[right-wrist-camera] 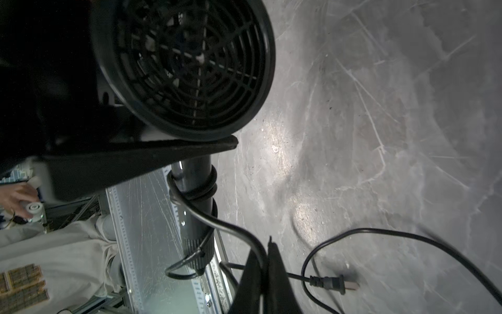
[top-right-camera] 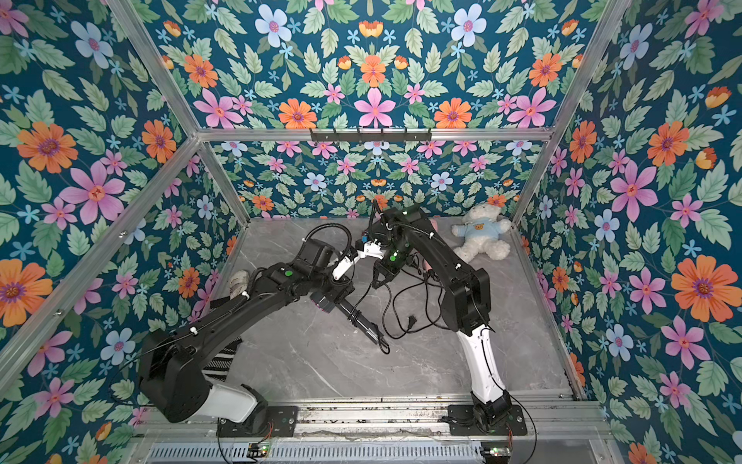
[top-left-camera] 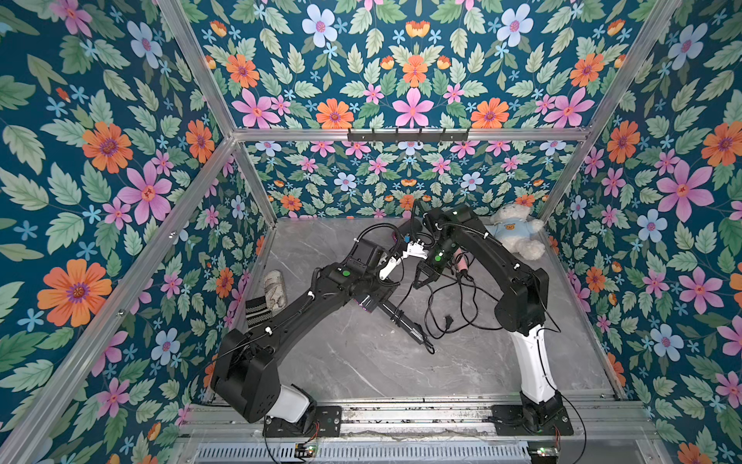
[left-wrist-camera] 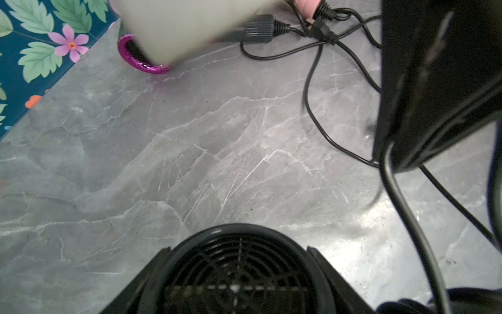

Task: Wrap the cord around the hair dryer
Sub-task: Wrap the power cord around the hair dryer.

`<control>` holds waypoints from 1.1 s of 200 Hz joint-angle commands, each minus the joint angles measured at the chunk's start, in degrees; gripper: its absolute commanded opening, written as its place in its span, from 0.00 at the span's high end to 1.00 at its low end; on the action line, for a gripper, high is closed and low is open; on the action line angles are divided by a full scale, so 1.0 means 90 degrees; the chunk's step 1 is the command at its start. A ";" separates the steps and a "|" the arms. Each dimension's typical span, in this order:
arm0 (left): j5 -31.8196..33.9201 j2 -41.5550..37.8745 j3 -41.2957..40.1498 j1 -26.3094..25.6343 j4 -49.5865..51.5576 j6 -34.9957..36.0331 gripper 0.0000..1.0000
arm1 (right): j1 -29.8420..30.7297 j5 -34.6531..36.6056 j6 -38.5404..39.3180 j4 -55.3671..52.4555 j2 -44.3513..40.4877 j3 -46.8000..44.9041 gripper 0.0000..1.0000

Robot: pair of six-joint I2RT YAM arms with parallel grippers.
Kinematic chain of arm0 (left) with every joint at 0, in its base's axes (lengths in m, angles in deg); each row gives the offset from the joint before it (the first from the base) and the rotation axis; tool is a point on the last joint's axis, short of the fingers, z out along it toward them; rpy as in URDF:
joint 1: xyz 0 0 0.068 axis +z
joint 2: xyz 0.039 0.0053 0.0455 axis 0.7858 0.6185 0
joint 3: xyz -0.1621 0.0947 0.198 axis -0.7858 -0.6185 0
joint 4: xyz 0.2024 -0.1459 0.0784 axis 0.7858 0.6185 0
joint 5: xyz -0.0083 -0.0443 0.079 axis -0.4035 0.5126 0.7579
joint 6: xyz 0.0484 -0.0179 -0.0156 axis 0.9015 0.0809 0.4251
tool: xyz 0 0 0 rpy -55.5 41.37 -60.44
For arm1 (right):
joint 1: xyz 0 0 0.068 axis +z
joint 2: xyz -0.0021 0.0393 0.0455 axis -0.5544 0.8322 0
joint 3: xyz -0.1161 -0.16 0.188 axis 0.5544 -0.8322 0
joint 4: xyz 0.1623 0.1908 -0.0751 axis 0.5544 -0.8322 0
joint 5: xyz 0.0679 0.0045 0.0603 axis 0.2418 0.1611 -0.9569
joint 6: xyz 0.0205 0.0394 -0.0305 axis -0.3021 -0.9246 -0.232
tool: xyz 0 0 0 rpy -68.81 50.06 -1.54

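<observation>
Closest in, the hair dryer (left-wrist-camera: 239, 271) sits clamped by its barrel in my left gripper (left-wrist-camera: 237, 248), jaws closed against it, over the middle of the marble table (top-left-camera: 361, 361), its handle (right-wrist-camera: 190, 228) slanting toward me. Its cord (right-wrist-camera: 231, 225) loops a few turns round that handle, then runs into my right gripper (right-wrist-camera: 267, 250), whose fingers (right-wrist-camera: 279, 271) are pinched shut on it. Farther right, the plug (right-wrist-camera: 330, 282) lies flat.

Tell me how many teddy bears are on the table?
1. The white teddy bear in a blue top lies at the far right corner of the table, seen in both top views. Part of the table is hidden, so another could be out of sight.
</observation>
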 commanded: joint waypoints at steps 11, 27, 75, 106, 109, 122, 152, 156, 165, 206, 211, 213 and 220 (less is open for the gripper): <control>-0.0610 0.0000 -0.0002 0.0053 0.1668 0.1034 1.00 | -0.0122 0.0517 0.0958 0.0769 -0.0332 -0.0521 1.00; -0.0746 -0.0033 0.0052 0.0068 0.1571 0.0932 1.00 | -0.0116 0.0405 0.0974 0.1084 -0.0533 -0.0891 1.00; -0.1516 -0.0116 0.0123 0.0206 0.0999 0.0535 1.00 | -0.0409 -0.0772 0.0238 0.2346 -0.0999 -0.1936 0.63; -0.1898 -0.0207 0.0161 0.0573 0.0708 0.0071 1.00 | -0.0727 -0.1140 -0.0241 0.2860 -0.1132 -0.2271 0.46; -0.1954 -0.0227 0.0159 0.0610 0.0695 0.0027 1.00 | -0.0755 -0.1169 -0.0293 0.2930 -0.1170 -0.2329 0.45; -0.2126 -0.0295 0.0146 0.0739 0.0616 -0.0107 1.00 | -0.0941 -0.1335 -0.0568 0.3448 -0.1398 -0.2694 0.37; -0.2440 -0.0362 0.0146 0.1156 0.0502 -0.0421 1.00 | -0.1475 -0.1256 -0.1609 0.4740 -0.2041 -0.3596 0.32; -0.2525 -0.0360 0.0157 0.1222 0.0517 -0.0461 1.00 | -0.1543 -0.1160 -0.1765 0.4883 -0.2136 -0.3703 0.32; -0.2780 -0.0378 0.0185 0.1375 0.0532 -0.0583 1.00 | -0.1693 -0.0914 -0.2047 0.5177 -0.2369 -0.3943 0.31; -0.3489 -0.0385 0.0426 0.1947 0.0510 -0.1257 1.00 | -0.1987 -0.0006 -0.2779 0.6393 -0.3445 -0.5478 0.37; -0.3459 -0.0381 0.0467 0.1988 0.0552 -0.1291 1.00 | -0.2054 -0.0184 -0.2879 0.6524 -0.3525 -0.5656 0.38; -0.3443 -0.0380 0.0477 0.1999 0.0566 -0.1295 1.00 | -0.2078 -0.0279 -0.2904 0.6577 -0.3534 -0.5723 0.39; -0.3411 -0.0354 0.0519 0.2059 0.0624 -0.1315 1.00 | -0.2140 -0.0584 -0.2964 0.6727 -0.3847 -0.5938 0.39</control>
